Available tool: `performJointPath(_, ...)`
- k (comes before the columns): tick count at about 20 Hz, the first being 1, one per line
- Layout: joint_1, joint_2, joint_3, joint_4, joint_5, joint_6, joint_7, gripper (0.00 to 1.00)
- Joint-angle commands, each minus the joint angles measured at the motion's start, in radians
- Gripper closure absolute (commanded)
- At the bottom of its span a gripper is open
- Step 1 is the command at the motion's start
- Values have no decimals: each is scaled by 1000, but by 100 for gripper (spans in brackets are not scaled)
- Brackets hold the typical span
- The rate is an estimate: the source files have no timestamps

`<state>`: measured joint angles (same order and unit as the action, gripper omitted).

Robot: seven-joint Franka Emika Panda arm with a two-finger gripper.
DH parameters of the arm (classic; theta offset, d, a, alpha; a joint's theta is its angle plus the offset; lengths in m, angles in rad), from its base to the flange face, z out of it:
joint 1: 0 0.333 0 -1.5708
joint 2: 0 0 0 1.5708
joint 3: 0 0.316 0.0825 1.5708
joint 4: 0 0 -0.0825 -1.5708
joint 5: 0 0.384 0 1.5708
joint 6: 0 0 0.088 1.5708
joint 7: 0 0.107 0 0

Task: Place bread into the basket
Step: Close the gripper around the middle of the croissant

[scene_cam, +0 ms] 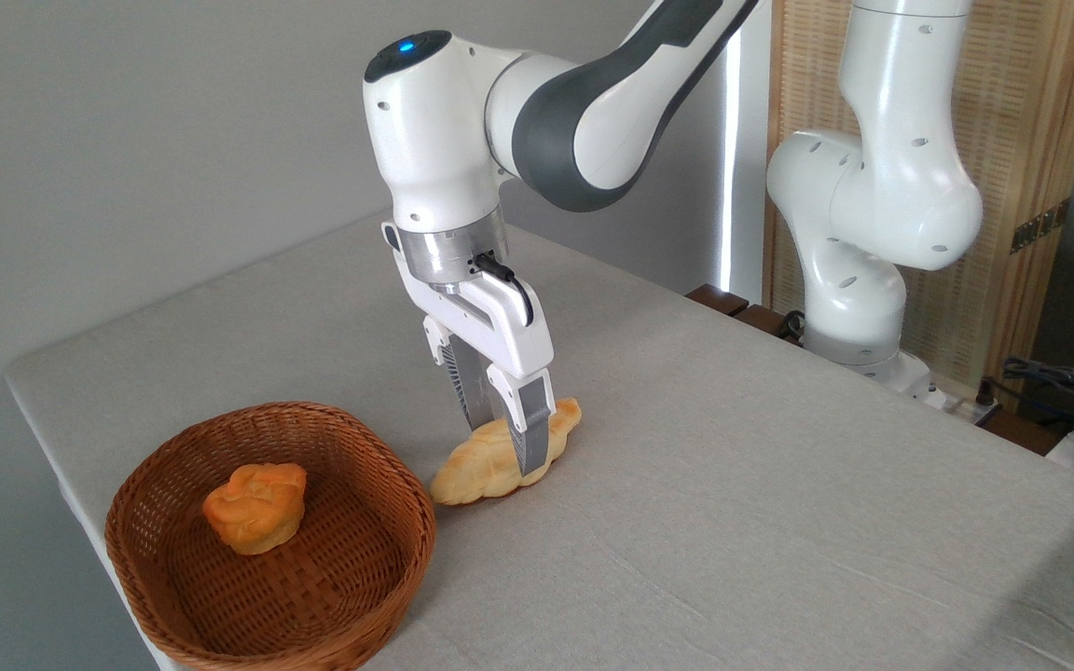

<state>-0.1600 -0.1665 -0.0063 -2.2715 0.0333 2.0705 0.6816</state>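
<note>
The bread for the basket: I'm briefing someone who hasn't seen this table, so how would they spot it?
On the grey table, find the wicker basket near the left corner. Just to its right, the bread lies between the gripper fingers. It is long, pale and braided, unlike the small round orange bun inside the basket.

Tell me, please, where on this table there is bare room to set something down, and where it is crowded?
Bare cloth of the table runs right of the bread, out to the near right edge. The far corner left of the arm is free too. It is crowded at the near left: the basket holds a bun, and the end effector straddles the bread beside its rim.
</note>
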Motion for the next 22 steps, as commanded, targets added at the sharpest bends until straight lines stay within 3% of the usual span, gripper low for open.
performJointPath(1, -4, 13, 3, -10, 13, 17, 15, 0)
performJointPath(7, -6, 30, 0, -2, 11, 16, 7, 0)
performJointPath(8, -6, 30, 0, 0, 11, 17, 9, 6)
performJointPath(9, -6, 28, 0, 0, 11, 16, 13, 22)
performJointPath(10, -6, 28, 0, 0, 11, 16, 18, 46)
performJointPath(11, -4, 28, 0, 0, 11, 16, 19, 63)
performJointPath(12, -4, 28, 0, 0, 11, 16, 19, 67)
performJointPath(22, -4, 25, 2, 3, 11, 5, 21, 66)
